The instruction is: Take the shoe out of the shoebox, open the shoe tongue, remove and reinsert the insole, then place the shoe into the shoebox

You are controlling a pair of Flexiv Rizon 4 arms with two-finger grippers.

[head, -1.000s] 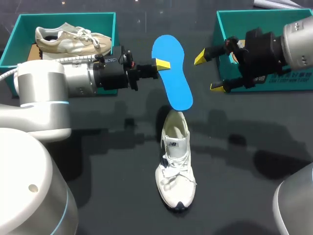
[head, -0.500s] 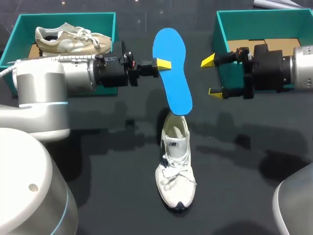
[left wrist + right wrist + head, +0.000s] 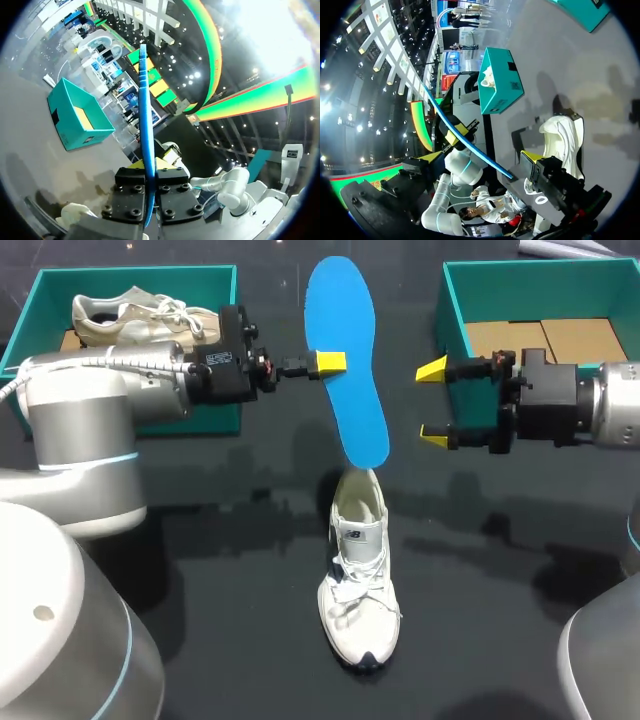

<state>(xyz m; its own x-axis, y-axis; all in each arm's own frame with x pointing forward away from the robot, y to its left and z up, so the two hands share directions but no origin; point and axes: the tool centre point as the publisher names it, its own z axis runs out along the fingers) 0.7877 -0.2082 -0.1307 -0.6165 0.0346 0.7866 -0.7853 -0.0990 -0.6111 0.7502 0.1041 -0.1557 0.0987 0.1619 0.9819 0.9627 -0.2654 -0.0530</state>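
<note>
The left hand (image 3: pixel 328 363), reaching in from the left of the frame, is clamped on the blue insole (image 3: pixel 347 360) near its upper half. The insole hangs in the air, steeply tilted, with its lower tip just above the heel opening of the white shoe (image 3: pixel 360 580). In the left wrist view the insole (image 3: pixel 146 125) shows edge-on, pinched between the two fingers.

The white shoe stands upright on the dark tabletop (image 3: pixel 230 570) at centre, lower in the frame, toe towards the bottom edge, laces tied – outside both boxes.

The right hand (image 3: pixel 433 402) sits at the right of centre with its yellow tips spread wide, holding nothing, a short way from the insole's edge.

Two teal boxes stand along the top of the frame. The left shoebox (image 3: pixel 135 278), upper left, holds a beige shoe (image 3: pixel 150 320) lying across it. The right shoebox (image 3: pixel 540 275), upper right, shows only its brown cardboard floor (image 3: pixel 545 338) – the right arm crosses in front of its near wall.
</note>
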